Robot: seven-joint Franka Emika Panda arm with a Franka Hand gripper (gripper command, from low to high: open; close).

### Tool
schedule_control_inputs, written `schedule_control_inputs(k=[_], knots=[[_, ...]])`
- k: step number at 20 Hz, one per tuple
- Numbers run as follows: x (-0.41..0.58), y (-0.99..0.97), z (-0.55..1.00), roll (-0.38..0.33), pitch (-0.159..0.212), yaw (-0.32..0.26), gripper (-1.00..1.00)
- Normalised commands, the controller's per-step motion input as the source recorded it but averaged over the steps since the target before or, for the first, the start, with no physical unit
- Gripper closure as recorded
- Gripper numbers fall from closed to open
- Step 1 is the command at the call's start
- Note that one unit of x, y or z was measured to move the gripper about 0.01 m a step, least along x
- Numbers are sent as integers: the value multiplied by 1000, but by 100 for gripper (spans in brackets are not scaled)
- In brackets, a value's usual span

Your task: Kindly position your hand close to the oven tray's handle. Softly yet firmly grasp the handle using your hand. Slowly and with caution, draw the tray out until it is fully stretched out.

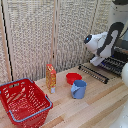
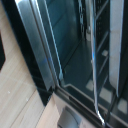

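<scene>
Honestly, the arm is parked right up at the oven [image 1: 120,57], which sits on the desk [image 1: 95,105] at the exterior view's right. The pincer [image 1: 95,61] is at the low end of the white wrist, just above the open oven door [image 1: 95,73], and that door sticks out from the oven front over the desk, with the tray still inside. The door's glass surface and pale rim run diagonally, with the thin dark bar being the door's outer edge, just below and in front of the pincer.

The pincer doesn't have hold of the bar, but whether it is open or closed can't be told here: the exterior view is too small and blurry at the fingers, and the wrist view doesn't show them at all. The wrist view mostly shows the oven's dark inside [image 2: 75,45], a shiny metal frame edge [image 2: 45,55], and a thin bright wire rod [image 2: 94,65], so the camera is clearly angled in very close.

Well away from the pincer are a red bowl [image 1: 73,77], a blue mug [image 1: 78,89], an orange carton [image 1: 51,77] and a red wire basket [image 1: 25,102]. They sit off to the side, so probably they won't block a straight pull. The pincer sitting so near the oven fits the approach stage, though that's only a guess.
</scene>
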Motion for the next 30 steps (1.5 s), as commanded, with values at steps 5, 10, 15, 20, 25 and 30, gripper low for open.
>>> schedule_control_inputs(k=[5, 10, 15, 20, 25, 30], knots=[[0, -118, -1, 0, 0, 14, 100], [-64, -124, 43, -47, -7, 5, 100], [-293, -352, 181, -127, 0, -15, 100], [-51, -178, 127, -4, -5, -3, 100], [-7, -22, 94, -11, 0, 0, 100], [-48, 420, 7, -51, 18, 14, 100]])
